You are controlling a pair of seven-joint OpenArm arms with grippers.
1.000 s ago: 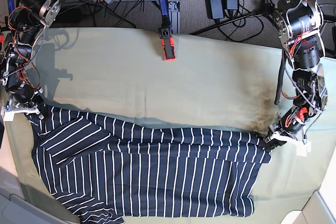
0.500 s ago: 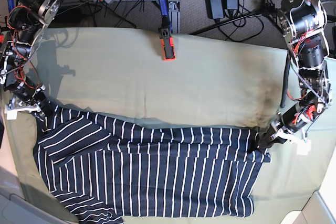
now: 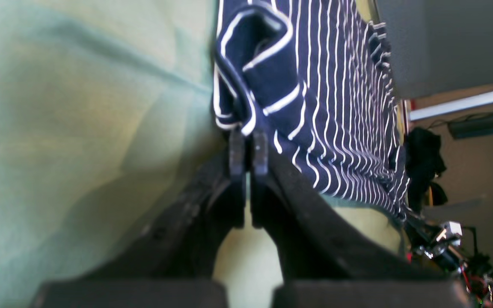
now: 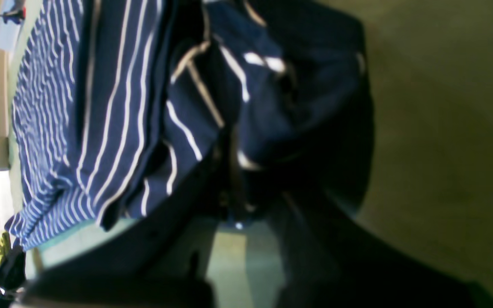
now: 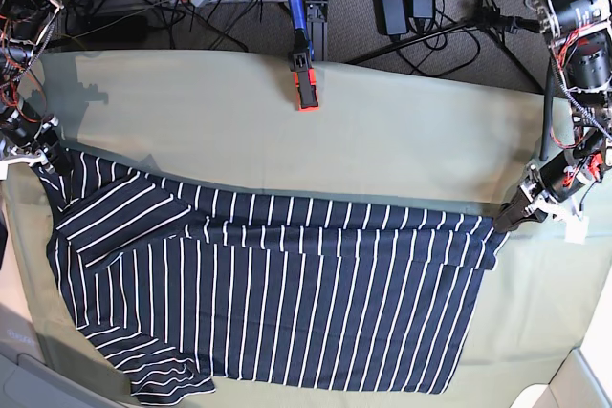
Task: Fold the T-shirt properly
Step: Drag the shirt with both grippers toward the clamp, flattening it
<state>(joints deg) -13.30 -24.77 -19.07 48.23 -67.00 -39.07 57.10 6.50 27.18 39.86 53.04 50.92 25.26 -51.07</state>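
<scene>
Hands [image 5: 509, 218] pulled apart, T-shirt [image 5: 277, 303] stretched flatter

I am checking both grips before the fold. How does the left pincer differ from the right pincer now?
The left pincer pinches the T-shirt at the base view's right end; the right pincer at its left end. In the wrist views, the left pincer's fingertips show clearly below the cloth, while the right pincer lies in bunched, shadowed fabric. Both are shut on the T-shirt's far edge.
</scene>
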